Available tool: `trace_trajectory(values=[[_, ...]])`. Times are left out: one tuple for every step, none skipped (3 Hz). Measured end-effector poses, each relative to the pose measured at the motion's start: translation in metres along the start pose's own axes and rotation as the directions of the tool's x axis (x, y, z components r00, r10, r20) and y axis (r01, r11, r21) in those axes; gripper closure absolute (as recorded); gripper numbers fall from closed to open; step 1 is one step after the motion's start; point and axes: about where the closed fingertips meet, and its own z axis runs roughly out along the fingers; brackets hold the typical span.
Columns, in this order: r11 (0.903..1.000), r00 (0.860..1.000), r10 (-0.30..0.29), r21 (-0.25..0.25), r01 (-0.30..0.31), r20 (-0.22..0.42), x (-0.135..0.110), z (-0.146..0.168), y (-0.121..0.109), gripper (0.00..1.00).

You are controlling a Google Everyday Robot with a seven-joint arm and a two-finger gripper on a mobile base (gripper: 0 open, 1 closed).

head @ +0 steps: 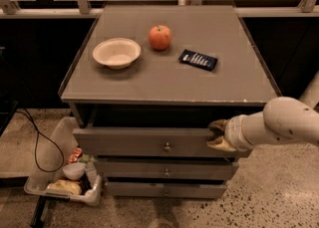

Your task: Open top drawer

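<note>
The top drawer (149, 142) is the widest of three grey-brown drawers, with a small round metal knob (167, 147) at its centre. Its front stands a little out from the cabinet, with a dark gap above it. My gripper (218, 135) is at the right end of this drawer's front. One finger (216, 124) sits at the top edge of the front and the other (220, 146) lies against its face, shut on the panel. The white arm (279, 122) reaches in from the right.
On the cabinet top (149, 82) are a beige bowl (116, 52), a red apple (160, 37) and a dark snack packet (198, 59). Two narrower drawers (164, 171) lie below. A plastic bin of items (65, 179) and a black cable (37, 142) are on the floor at left.
</note>
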Motion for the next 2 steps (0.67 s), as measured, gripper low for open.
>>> trace_trajectory(values=[[1.0, 1.0, 0.0, 0.0, 0.0, 0.0, -0.001, -0.002, -0.001, 1.0], [0.9998, 1.0, -0.009, -0.019, 0.009, 0.014, -0.009, -0.009, 0.011, 1.0]])
